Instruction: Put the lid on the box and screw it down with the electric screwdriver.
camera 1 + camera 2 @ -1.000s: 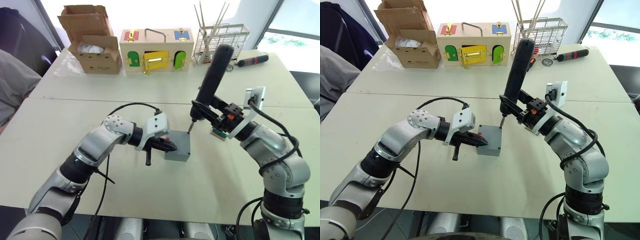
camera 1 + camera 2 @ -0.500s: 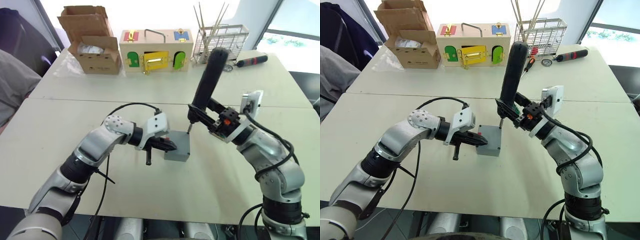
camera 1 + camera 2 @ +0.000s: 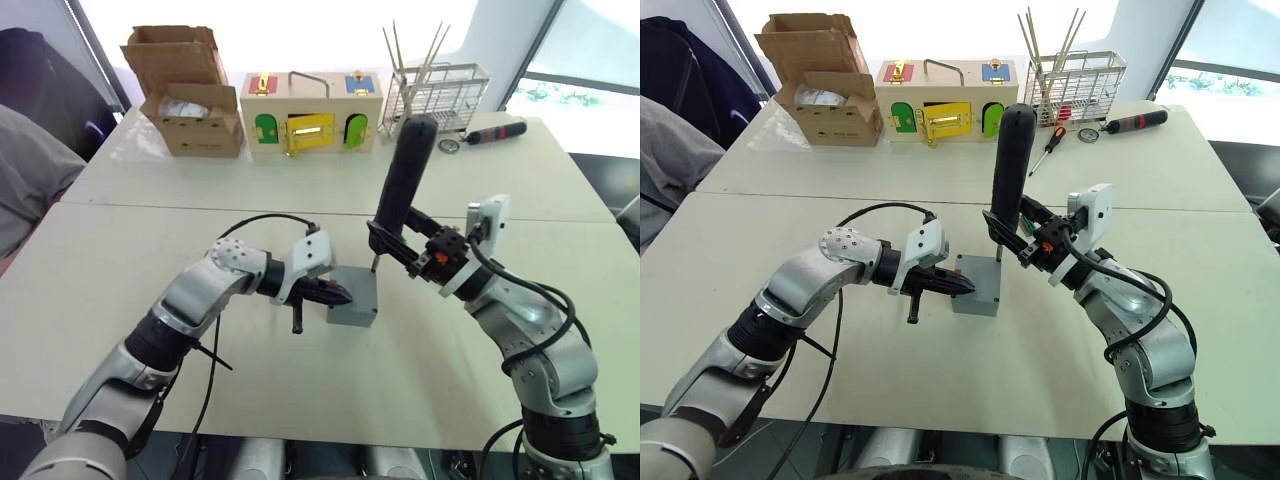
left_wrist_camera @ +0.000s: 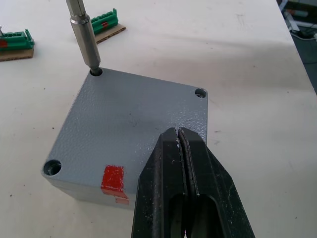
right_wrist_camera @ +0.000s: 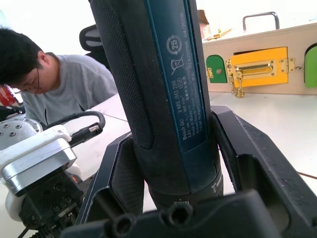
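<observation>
The grey box (image 3: pixel 352 302) sits mid-table with the lid (image 4: pixel 129 114) on top, a red mark on its left side. My left gripper (image 3: pixel 338 293) is shut, and its fingertips (image 4: pixel 177 134) rest on the lid near one edge with nothing between them. My right gripper (image 3: pixel 388 238) is shut on the lower body of the black electric screwdriver (image 3: pixel 402 180), which stands nearly upright. The screwdriver's metal bit (image 4: pixel 84 34) sits in the lid's far corner hole. Two other corner holes show in the left wrist view.
Along the back of the table stand a cardboard box (image 3: pixel 190 95), a wooden box with coloured doors (image 3: pixel 310 108), a wire rack (image 3: pixel 432 92) and a red-and-black tool (image 3: pixel 495 130). An orange-handled screwdriver (image 3: pixel 1045 150) lies nearby. Green terminal blocks (image 4: pixel 105 22) lie beyond the box. A person (image 5: pixel 44 84) sits at the left.
The screwdriver has tilted more upright as my right arm drew in, with the bit staying at the lid's corner. My left gripper has stayed on the lid. The camera shifted slightly.
</observation>
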Controlling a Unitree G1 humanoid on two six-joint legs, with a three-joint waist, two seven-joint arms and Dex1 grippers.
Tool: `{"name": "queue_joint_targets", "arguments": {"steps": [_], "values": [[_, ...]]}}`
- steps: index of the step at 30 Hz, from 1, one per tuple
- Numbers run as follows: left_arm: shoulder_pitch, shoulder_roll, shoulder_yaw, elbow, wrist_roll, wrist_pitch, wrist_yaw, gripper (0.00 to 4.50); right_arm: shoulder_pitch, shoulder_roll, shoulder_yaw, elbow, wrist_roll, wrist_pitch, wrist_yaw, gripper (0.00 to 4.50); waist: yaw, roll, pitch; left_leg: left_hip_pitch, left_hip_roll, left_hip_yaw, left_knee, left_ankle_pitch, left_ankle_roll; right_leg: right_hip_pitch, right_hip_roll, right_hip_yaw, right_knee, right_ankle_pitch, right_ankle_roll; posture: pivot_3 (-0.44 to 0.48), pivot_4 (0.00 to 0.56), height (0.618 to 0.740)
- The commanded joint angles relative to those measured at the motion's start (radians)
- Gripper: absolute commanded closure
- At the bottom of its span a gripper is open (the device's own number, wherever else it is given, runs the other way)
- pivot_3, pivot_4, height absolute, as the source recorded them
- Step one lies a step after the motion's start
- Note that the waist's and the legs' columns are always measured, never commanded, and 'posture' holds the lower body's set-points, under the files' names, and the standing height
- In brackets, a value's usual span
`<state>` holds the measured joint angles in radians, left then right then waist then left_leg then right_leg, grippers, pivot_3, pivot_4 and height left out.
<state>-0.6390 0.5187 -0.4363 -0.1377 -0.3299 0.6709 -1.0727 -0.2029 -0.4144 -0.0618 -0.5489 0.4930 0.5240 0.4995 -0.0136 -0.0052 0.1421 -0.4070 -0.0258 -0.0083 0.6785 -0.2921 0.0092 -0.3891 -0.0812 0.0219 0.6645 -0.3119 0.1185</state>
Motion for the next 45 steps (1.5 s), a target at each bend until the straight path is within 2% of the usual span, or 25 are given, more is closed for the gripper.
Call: {"name": "queue_joint_targets", "arguments": {"steps": [1,17,39,43,45], "values": [[0.025,0.008,-0.030,0.021,0.030,0.015,-0.005,4.50,0.031,-0.014,0.053,0.016,0.003,0.043,0.020,2.58,0.000,-0.002,-0.002,0.000,0.000,0.000,0.000,-0.001,0.001,0.000,0.000,0.000,0.000,0.000,0.000,0.000,0.150,0.740],[0.025,0.015,-0.029,0.002,0.037,0.017,-0.009,4.50,0.044,-0.042,0.085,0.044,-0.025,0.039,0.024,2.58,0.000,-0.003,-0.008,0.000,0.000,-0.001,-0.001,-0.002,0.004,0.000,0.000,0.000,-0.001,0.000,0.000,0.000,0.150,0.740],[0.034,0.013,-0.040,0.021,0.071,0.000,-0.009,4.50,0.093,0.028,0.078,0.080,-0.041,0.004,-0.016,2.58,0.001,-0.006,-0.014,0.001,0.000,-0.001,-0.001,-0.004,0.006,0.002,0.000,0.000,-0.002,0.000,0.000,0.000,0.150,0.740],[0.036,0.011,-0.039,0.024,0.074,-0.001,-0.010,4.50,0.105,0.026,0.082,0.084,-0.051,-0.006,-0.016,2.58,0.001,-0.006,-0.014,0.005,0.000,-0.001,-0.003,-0.004,0.007,0.006,0.000,0.000,-0.004,0.000,0.000,0.000,0.150,0.740],[0.035,0.009,-0.038,0.025,0.075,-0.002,-0.010,4.50,0.112,0.025,0.085,0.087,-0.057,-0.011,-0.015,2.58,0.001,-0.006,-0.014,0.013,0.000,-0.001,-0.008,-0.004,0.007,0.015,0.000,0.000,-0.012,0.000,0.000,0.000,0.150,0.740]]}}
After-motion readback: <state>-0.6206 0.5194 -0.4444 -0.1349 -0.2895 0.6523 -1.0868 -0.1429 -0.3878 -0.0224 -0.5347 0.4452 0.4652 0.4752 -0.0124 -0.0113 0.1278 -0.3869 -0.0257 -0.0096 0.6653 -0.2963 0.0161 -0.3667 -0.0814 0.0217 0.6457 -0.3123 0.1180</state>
